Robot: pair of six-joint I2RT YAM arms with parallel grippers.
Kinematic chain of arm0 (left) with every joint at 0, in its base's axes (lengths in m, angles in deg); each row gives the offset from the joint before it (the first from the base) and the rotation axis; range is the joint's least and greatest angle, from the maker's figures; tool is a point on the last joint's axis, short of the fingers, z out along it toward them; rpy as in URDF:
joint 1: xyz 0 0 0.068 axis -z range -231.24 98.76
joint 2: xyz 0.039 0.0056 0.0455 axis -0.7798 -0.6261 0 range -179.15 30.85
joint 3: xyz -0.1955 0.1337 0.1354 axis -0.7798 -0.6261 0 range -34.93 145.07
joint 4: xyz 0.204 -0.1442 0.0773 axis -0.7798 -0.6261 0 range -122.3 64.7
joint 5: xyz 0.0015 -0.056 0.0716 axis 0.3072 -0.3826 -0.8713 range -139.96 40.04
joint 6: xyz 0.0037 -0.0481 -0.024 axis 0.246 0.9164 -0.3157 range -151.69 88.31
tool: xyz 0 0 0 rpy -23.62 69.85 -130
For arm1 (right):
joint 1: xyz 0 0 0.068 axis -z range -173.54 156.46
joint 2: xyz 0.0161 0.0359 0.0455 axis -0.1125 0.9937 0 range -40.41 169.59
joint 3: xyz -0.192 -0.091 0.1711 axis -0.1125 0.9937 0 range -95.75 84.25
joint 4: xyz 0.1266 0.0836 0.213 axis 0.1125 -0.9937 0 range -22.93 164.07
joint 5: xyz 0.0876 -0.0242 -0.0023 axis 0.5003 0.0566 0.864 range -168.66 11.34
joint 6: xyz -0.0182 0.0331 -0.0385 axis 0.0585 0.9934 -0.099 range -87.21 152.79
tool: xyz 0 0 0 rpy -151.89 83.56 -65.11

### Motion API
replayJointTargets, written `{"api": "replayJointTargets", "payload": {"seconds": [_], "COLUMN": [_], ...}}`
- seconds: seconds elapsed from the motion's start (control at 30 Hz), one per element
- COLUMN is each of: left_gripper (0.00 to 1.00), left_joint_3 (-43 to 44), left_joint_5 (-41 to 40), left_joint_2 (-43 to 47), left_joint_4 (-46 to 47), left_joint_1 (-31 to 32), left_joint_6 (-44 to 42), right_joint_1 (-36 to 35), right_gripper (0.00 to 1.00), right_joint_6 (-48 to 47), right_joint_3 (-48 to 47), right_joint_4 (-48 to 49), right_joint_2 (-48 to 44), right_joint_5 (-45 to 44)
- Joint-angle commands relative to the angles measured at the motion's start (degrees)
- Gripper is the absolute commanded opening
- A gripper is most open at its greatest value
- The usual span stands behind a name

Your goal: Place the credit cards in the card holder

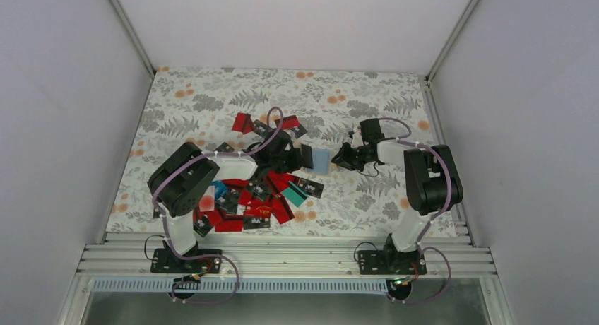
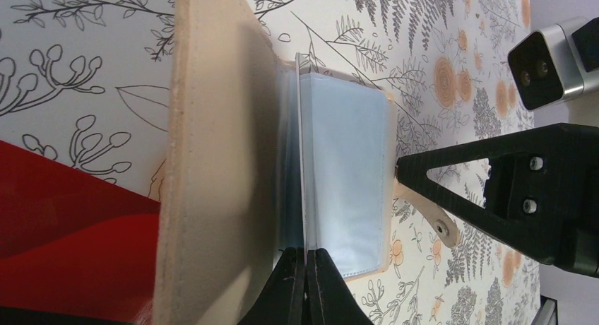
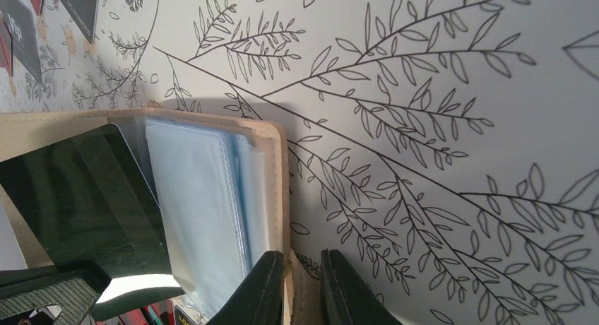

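The tan card holder (image 1: pixel 316 160) is held open between both grippers above the table's middle. In the left wrist view its tan cover (image 2: pixel 212 162) stands on the left and its pale bluish sleeves (image 2: pixel 346 162) on the right. My left gripper (image 2: pixel 305 286) is shut on a dark card at the holder's sleeves. My right gripper (image 3: pixel 302 290) is part open around the holder's tan cover edge (image 3: pixel 279 169); it also shows in the left wrist view (image 2: pixel 494 191). The credit cards (image 1: pixel 247 198) lie heaped under the left arm.
More red and black cards (image 1: pixel 247 123) lie behind the left gripper. A red card (image 2: pixel 63 226) lies under the holder in the left wrist view. Grey walls enclose the floral table (image 1: pixel 212 99) on three sides.
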Motion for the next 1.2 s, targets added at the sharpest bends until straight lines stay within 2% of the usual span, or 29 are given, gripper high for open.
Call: {"api": "replayJointTargets", "payload": {"seconds": [0.0, 0.4, 0.7, 1.17], "left_gripper": [0.02, 0.02, 0.02, 0.02], "left_joint_3": [-1.41, -0.03, 1.87, 5.98], "left_joint_5": [1.47, 10.28, 13.47, 17.42], "left_joint_2": [-0.64, -4.07, -4.64, -8.68], "left_joint_4": [1.55, 1.89, -2.61, -4.15], "left_joint_1": [-1.03, -2.7, -4.05, -5.04], "left_joint_6": [1.23, 2.07, -0.56, -2.79], "right_joint_1": [-0.5, -0.57, -0.55, -0.5], "right_gripper": [0.17, 0.17, 0.16, 0.16], "right_joint_6": [-0.66, -1.18, -1.57, -1.98], "right_joint_3": [1.83, 1.44, 1.17, 0.91], "right_joint_4": [-0.51, -0.32, 0.1, 0.7], "right_joint_2": [2.55, 3.59, 4.41, 5.4], "right_joint_5": [-1.68, -1.41, -1.12, -0.09]}}
